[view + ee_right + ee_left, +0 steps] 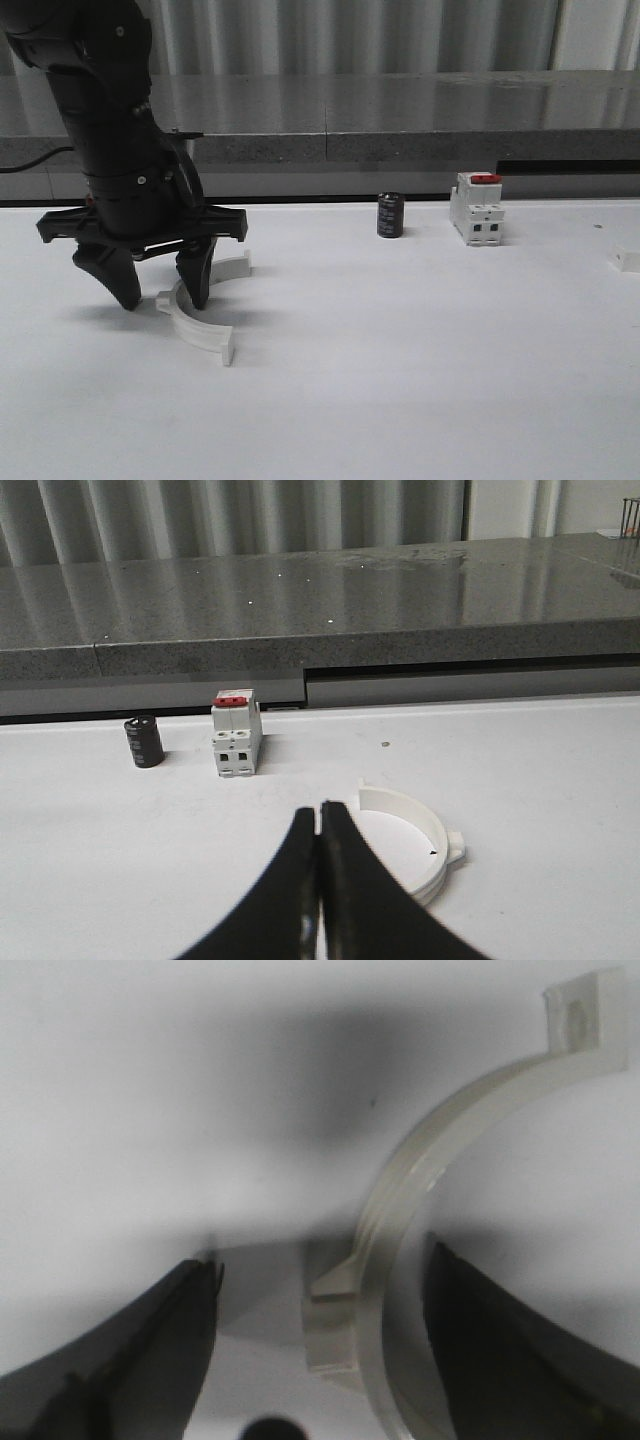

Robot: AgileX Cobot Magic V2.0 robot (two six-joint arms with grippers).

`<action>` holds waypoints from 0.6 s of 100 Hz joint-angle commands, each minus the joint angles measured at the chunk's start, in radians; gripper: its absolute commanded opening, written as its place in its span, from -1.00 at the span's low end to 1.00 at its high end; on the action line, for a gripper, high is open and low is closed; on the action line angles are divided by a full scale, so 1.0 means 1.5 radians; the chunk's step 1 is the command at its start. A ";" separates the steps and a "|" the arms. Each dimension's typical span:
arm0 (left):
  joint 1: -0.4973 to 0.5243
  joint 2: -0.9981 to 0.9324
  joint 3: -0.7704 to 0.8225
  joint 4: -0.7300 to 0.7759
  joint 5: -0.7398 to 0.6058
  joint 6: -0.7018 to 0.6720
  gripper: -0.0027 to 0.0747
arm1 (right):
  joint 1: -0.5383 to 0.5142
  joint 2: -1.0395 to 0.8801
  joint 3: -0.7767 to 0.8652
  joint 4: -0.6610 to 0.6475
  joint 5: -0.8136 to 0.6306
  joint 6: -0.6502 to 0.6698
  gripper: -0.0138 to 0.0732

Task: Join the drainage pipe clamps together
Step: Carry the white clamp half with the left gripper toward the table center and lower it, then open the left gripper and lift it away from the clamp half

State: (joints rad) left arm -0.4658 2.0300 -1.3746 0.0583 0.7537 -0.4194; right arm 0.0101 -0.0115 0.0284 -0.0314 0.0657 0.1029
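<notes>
My left gripper (160, 283) low over table (420, 380), fingers spread wide, holding nothing. Straddling near clamp half (198, 329) at left of table: lined up, I judge, to pinch the outer tab midway along its curve. Arm near vertical. My right gripper (320, 825) pressed closed, empty, other clamp half (415, 842) just beside it.

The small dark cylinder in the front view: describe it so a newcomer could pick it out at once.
Start at the white table and go to its far edge, below the grey counter. Right of centre stands a white block with a red top; the dark cylinder stands upright just left of it, apart. It is the one black, round thing there, shorter than the block.
</notes>
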 commanded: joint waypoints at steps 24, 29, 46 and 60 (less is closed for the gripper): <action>-0.005 -0.156 -0.017 0.075 -0.025 -0.006 0.29 | -0.003 -0.012 -0.013 -0.001 -0.055 -0.005 -0.84; -0.001 -0.188 -0.012 0.086 -0.026 -0.006 0.29 | -0.003 -0.012 -0.013 -0.001 -0.055 -0.005 -0.84; 0.035 -0.312 0.015 0.105 -0.038 -0.004 0.29 | -0.003 -0.012 -0.013 -0.001 -0.055 -0.005 -0.84; 0.097 -0.416 0.062 0.103 -0.062 0.023 0.29 | -0.003 -0.012 -0.013 -0.001 -0.055 -0.005 -0.84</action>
State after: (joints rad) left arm -0.3773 1.5375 -1.2951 0.1987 0.7236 -0.4082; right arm 0.0101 -0.0115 0.0284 -0.0314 0.0657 0.1029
